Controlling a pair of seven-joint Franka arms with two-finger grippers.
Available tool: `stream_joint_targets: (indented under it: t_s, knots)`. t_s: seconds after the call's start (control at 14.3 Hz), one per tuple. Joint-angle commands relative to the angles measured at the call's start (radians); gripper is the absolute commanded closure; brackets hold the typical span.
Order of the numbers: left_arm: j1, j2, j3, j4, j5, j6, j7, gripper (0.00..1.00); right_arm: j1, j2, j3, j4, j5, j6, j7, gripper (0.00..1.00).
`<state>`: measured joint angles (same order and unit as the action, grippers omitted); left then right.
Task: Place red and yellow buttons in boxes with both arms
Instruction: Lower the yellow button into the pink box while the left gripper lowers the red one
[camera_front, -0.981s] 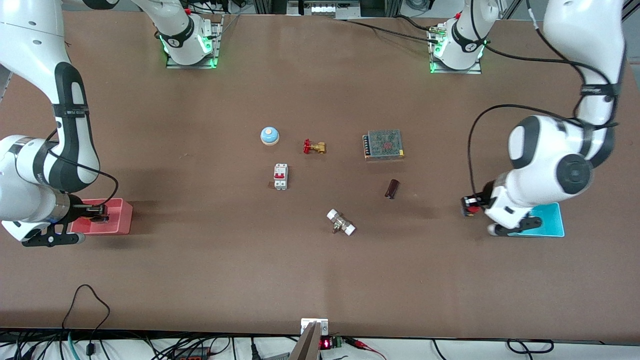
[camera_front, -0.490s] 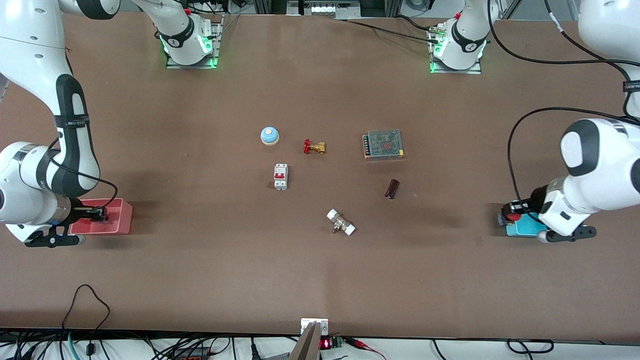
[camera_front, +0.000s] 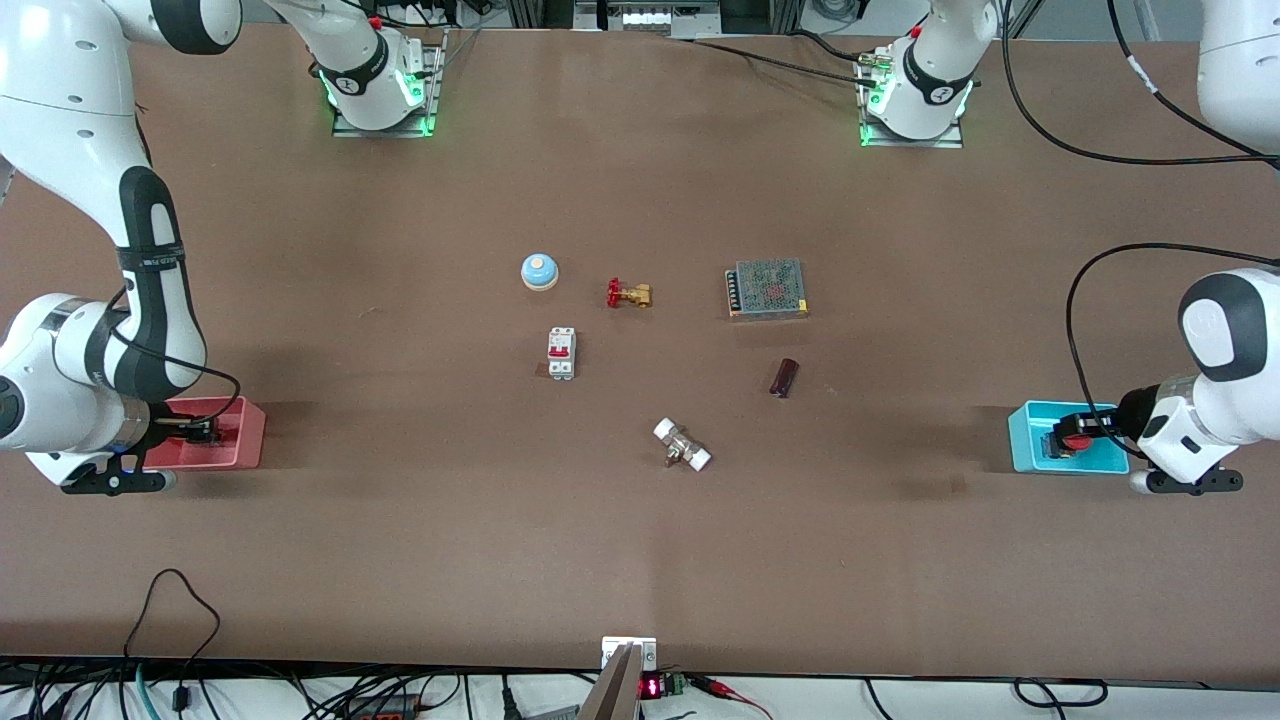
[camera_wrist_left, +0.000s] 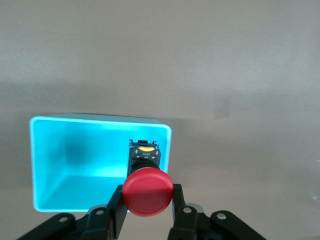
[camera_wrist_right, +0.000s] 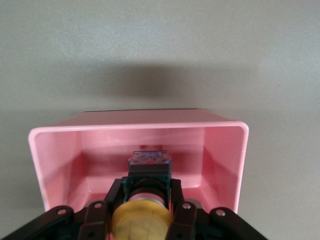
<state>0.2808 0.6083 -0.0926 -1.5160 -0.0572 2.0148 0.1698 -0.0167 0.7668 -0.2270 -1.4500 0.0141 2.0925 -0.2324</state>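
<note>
The tabletop (camera_front: 400, 520) is plain matte brown. On it sits a cyan box (camera_front: 1022, 440), glowing turquoise inside, and a pink box (camera_front: 248, 432) — salmon-walled. Over the cyan box, a glossy red button (camera_wrist_left: 148, 192) on a black body with a yellow mark; over the pink one, an orange-yellow button (camera_wrist_right: 140, 222) — both in black pincers.

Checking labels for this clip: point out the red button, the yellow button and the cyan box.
red button (camera_wrist_left: 148, 192): left wrist view, on its cap.
yellow button (camera_wrist_right: 139, 221): right wrist view, on its cap.
cyan box (camera_front: 1024, 440): front view, on its wall.

red button (camera_wrist_left: 148, 192) over cyan box (camera_front: 1022, 440), yellow button (camera_wrist_right: 140, 221) over pink box (camera_wrist_right: 222, 150)
</note>
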Motion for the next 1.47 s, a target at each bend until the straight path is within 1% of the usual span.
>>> stream_joint_targets:
  t_s: [0.0,0.14,0.28,0.35,0.42,0.49,0.63,0.7,0.84,0.98,1.12,1.26,1.4]
  knots:
    - [0.021,0.030,-0.004,0.040,0.031,-0.015,0.046,0.98,-0.025,0.022,0.018,0.030,-0.002,-0.005,-0.024,0.58]
    - [0.027,0.053,-0.003,0.040,0.033,-0.011,0.071,0.97,-0.026,0.026,0.018,0.030,0.000,0.003,-0.025,0.58]
    - [0.027,0.083,0.017,0.040,0.033,0.016,0.089,0.95,-0.028,0.034,0.018,0.028,0.003,0.020,-0.025,0.57]
    - [0.027,0.096,0.019,0.040,0.034,0.019,0.089,0.91,-0.031,0.034,0.020,0.028,0.004,0.020,-0.025,0.53]
    - [0.026,0.099,0.019,0.040,0.036,0.019,0.095,0.83,-0.032,0.034,0.020,0.028,0.004,0.020,-0.024,0.51]
    - [0.026,0.100,0.019,0.040,0.060,0.018,0.096,0.72,-0.032,0.034,0.020,0.028,0.013,0.020,-0.024,0.41]
    - [0.018,0.100,0.019,0.042,0.088,0.018,0.092,0.50,-0.034,0.031,0.020,0.028,0.070,0.018,-0.025,0.11]
    - [0.018,0.099,0.017,0.046,0.088,0.018,0.094,0.41,-0.035,0.026,0.020,0.028,0.082,0.015,-0.027,0.01]
    - [0.015,0.094,0.017,0.094,0.091,0.016,0.092,0.31,-0.031,0.008,0.020,0.030,0.084,0.006,-0.025,0.00]
    - [0.012,0.087,0.008,0.108,0.094,0.016,0.092,0.21,-0.028,-0.039,0.021,0.030,0.081,-0.014,-0.025,0.00]
    - [-0.020,0.048,0.004,0.111,0.091,0.016,0.079,0.15,-0.031,-0.073,0.020,0.031,0.075,-0.055,-0.027,0.00]
    - [-0.048,-0.001,0.005,0.105,0.099,0.001,0.057,0.11,-0.028,-0.136,0.020,0.031,0.073,-0.110,-0.027,0.00]
    - [-0.058,-0.047,0.004,0.100,0.100,-0.050,0.042,0.09,-0.023,-0.210,0.028,0.033,0.073,-0.166,-0.028,0.00]
